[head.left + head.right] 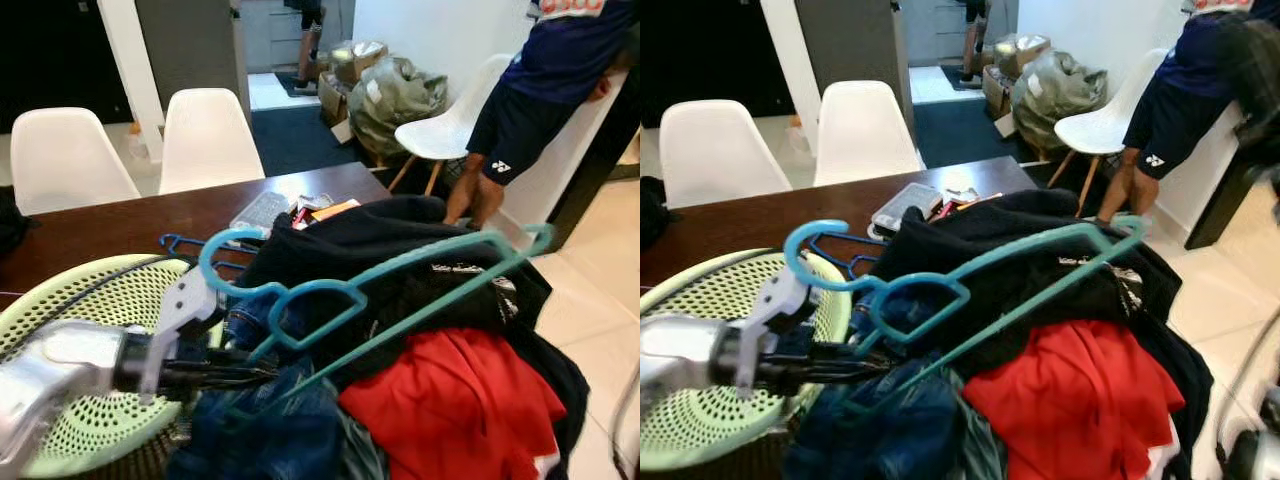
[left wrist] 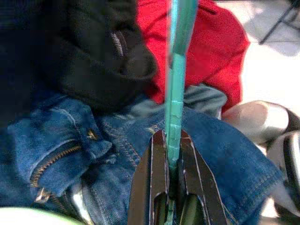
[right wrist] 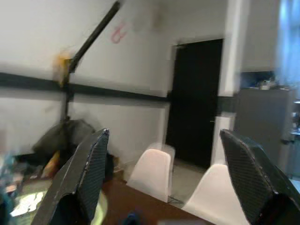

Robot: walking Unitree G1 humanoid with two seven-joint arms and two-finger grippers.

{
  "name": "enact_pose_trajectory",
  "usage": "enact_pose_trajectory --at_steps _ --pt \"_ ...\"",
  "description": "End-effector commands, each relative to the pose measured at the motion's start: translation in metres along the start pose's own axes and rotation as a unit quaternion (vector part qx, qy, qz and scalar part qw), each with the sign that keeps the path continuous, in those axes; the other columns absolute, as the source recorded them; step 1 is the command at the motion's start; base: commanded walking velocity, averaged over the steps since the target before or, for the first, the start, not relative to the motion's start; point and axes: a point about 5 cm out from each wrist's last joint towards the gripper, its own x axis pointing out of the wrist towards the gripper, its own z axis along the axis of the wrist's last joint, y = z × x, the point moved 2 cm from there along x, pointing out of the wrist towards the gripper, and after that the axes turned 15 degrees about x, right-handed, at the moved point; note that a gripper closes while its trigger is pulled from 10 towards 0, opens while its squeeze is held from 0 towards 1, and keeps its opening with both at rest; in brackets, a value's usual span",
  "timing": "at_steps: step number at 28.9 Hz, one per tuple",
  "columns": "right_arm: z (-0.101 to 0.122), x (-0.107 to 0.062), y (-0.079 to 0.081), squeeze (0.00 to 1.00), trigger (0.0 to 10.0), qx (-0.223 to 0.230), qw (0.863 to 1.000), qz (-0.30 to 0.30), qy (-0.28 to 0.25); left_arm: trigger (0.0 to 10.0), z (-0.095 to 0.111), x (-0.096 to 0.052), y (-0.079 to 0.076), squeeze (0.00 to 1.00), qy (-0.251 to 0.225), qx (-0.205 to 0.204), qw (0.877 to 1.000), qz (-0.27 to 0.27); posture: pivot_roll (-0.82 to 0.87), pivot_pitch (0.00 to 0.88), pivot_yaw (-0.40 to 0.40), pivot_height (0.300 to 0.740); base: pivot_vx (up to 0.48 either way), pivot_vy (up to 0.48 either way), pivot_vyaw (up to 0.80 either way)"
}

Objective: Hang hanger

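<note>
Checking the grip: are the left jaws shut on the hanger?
Shut: the left gripper pinches the teal hanger bar between its jaws, above the jeans.

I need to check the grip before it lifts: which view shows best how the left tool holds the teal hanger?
The left wrist view: both black fingers close on the teal hanger bar, seen close up. The eye views show the whole hanger over the clothes pile, with the left tool at its left shoulder, but less clearly.
</note>
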Motion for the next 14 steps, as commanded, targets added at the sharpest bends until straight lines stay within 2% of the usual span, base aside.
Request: enact_pose_trajectory --at_steps 1,2,4,5,6,7,9,10,12,13,14 --pt "-0.019 0.009 0.019 0.0 10.0 -0.003 0.992 0.07 0.102 10.0 -0.008 -0.008 -0.002 0.0 0.056 -0.002 0.998 -0.024 -0.05 0.0 -0.028 0.74 0.0 0.0 0.0" --pt "-0.031 0.011 0.025 0.0 10.0 -0.01 0.982 0.091 0.167 10.0 -0.012 -0.009 -0.003 0.0 0.08 0.0 0.996 -0.039 -0.05 0.0 -0.028 0.74 0.0 0.0 0.0" --pt "-0.031 0.011 0.025 0.0 10.0 -0.01 0.982 0.091 0.167 10.0 -0.012 -0.009 -0.003 0.0 0.08 0.0 0.996 -0.039 -0.05 0.0 -0.028 0.74 0.0 0.0 0.0" --pt "-0.042 0.014 0.032 0.0 10.0 -0.02 0.967 0.115 0.225 10.0 -0.014 -0.008 -0.005 0.0 0.095 0.001 0.994 -0.057 -0.05 0.0 -0.026 0.74 0.0 0.0 0.0" --pt "-0.042 0.014 0.032 0.0 10.0 -0.02 0.967 0.115 0.225 10.0 -0.014 -0.008 -0.005 0.0 0.095 0.001 0.994 -0.057 -0.05 0.0 -0.026 0.74 0.0 0.0 0.0" --pt "-0.056 0.019 0.04 0.0 10.0 -0.041 0.945 0.143 0.292 10.0 -0.015 -0.004 -0.008 0.0 0.103 0.004 0.992 -0.079 -0.06 0.0 -0.022 0.74 0.0 0.0 0.0" --pt "-0.056 0.019 0.04 0.0 10.0 -0.041 0.945 0.143 0.292 10.0 -0.015 -0.004 -0.008 0.0 0.103 0.004 0.992 -0.079 -0.06 0.0 -0.022 0.74 0.0 0.0 0.0" --pt "-0.066 0.022 0.046 0.0 10.0 -0.062 0.924 0.166 0.34 10.0 -0.014 0.001 -0.011 0.0 0.105 0.007 0.99 -0.096 -0.06 0.0 -0.022 0.74 0.0 0.0 0.0" --pt "-0.066 0.022 0.046 0.0 10.0 -0.062 0.924 0.166 0.34 10.0 -0.014 0.001 -0.011 0.0 0.105 0.007 0.99 -0.096 -0.06 0.0 -0.022 0.74 0.0 0.0 0.0" --pt "-0.076 0.027 0.055 0.0 10.0 -0.082 0.904 0.191 0.375 10.0 -0.014 0.006 -0.014 0.0 0.105 0.009 0.988 -0.114 -0.06 0.0 -0.021 0.74 0.0 0.0 0.0" --pt "-0.076 0.027 0.055 0.0 10.0 -0.082 0.904 0.191 0.375 10.0 -0.014 0.006 -0.014 0.0 0.105 0.009 0.988 -0.114 -0.06 0.0 -0.021 0.74 0.0 0.0 0.0"
